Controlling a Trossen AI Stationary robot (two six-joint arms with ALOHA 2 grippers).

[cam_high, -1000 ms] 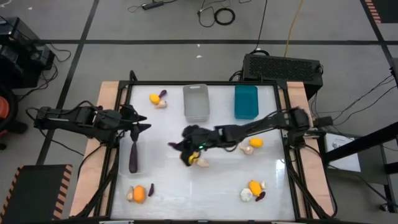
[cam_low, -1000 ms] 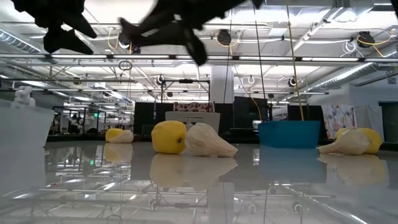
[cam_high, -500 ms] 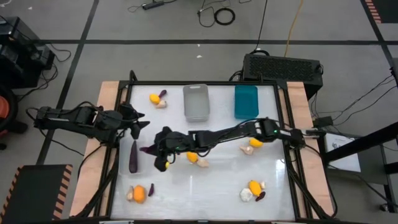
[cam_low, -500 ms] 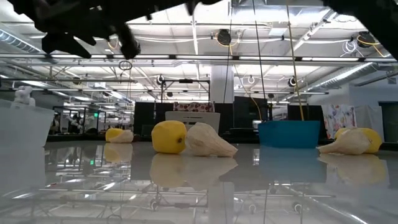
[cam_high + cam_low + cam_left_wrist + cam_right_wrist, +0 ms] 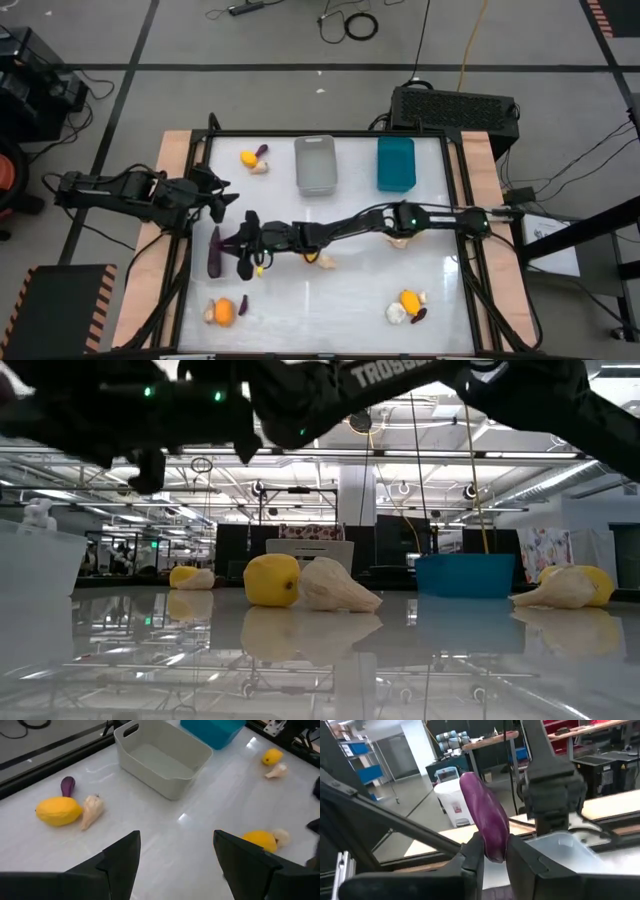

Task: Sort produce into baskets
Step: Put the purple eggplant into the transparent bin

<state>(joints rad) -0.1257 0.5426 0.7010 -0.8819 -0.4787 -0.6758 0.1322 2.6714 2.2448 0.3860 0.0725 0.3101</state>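
My right gripper (image 5: 490, 857) is clamped on a purple eggplant (image 5: 485, 822) near the table's left side, close to the idle, open left gripper (image 5: 217, 200) — I risk clipping it.

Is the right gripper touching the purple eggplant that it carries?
Touching. The right wrist view shows the right gripper with its jaws closed against both sides of the purple eggplant, which stands up between them.
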